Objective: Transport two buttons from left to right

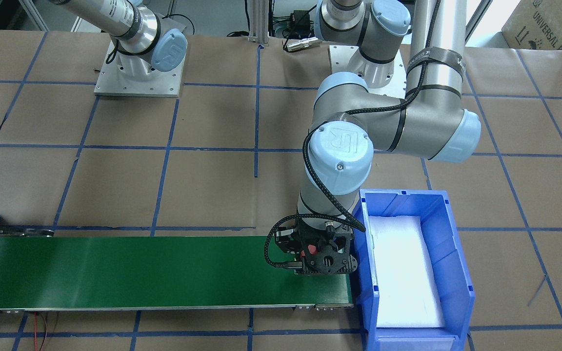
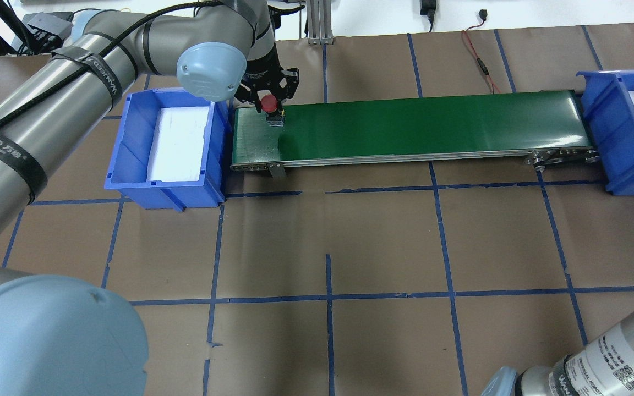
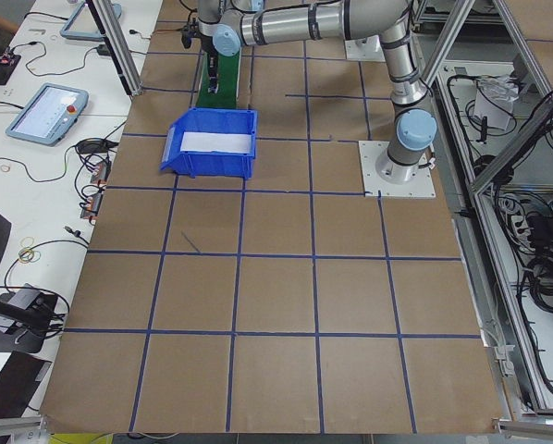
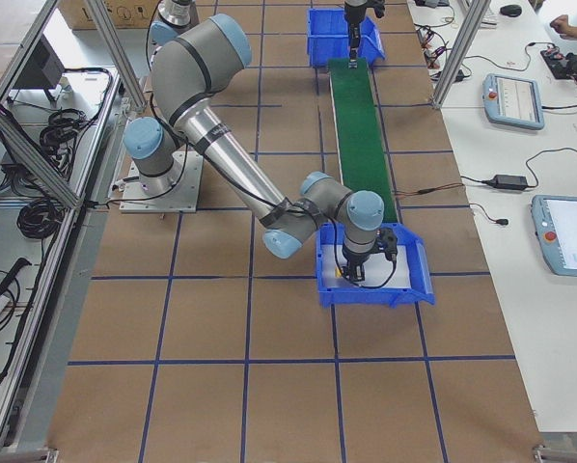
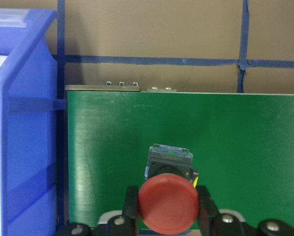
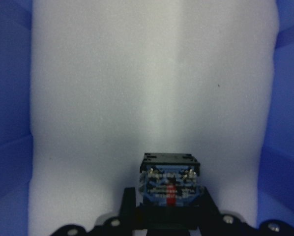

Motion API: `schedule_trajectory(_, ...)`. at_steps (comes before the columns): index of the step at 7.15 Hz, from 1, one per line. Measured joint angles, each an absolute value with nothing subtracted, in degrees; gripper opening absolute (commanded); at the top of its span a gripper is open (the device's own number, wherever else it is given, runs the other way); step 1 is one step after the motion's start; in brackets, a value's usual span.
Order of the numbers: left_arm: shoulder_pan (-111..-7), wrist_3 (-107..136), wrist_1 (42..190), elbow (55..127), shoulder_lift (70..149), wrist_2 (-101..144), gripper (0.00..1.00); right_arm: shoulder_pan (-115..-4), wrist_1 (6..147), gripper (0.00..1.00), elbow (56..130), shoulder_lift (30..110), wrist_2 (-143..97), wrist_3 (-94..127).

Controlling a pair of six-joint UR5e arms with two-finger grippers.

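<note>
Red-capped button (image 5: 167, 205) fills the bottom of the left wrist view, its round cap facing the camera and its grey-and-black switch block reaching away toward the green conveyor belt (image 5: 225, 147). The left jaws are closed on it, with one dark finger (image 5: 131, 206) on each side of the cap and touching it. Whether the block's base touches the belt or hangs just above it cannot be told.

From overhead, this button sits over the belt's left end, just beside the left blue bin (image 2: 130, 143). That bin butts against the end of the belt and is lined with a white foam pad (image 2: 179, 137). The belt runs along the far edge of the surface, away from the robot's bases, and the left arm (image 2: 75, 71) reaches out over the bin to it.

At the belt's other end, toward the right edge of the surface, stands the right blue bin (image 2: 608, 132). The right arm (image 4: 231, 164) bends down into it. In the right wrist view the right jaws are closed on the second button (image 6: 169, 184), which is held low over the bin's white foam (image 6: 152, 73). Its switch block and terminals face the camera and its cap is hidden, so the cap's colour cannot be told, nor whether it rests on the foam.
</note>
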State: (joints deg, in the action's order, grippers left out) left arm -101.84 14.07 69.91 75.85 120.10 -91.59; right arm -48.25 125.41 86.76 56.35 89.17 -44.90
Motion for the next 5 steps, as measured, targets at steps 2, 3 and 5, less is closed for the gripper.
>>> schedule_trajectory(2, -101.79, 13.99, 70.11, 75.8, 120.4, -91.88, 0.34, -48.25, 125.57, 1.0, 86.76, 56.3, 89.35, -44.91)
schedule_trajectory(3, -101.78, 13.98, 70.13, 75.87, 120.51, -91.92, 0.34, -48.25, 125.55, 1.0, 86.76, 56.42, 89.37, -44.91)
schedule_trajectory(5, -101.81, 13.98, 70.23, 76.08, 120.65, -91.93, 0.34, -48.26, 124.95, 1.0, 86.65, 57.42, 89.38, -44.95)
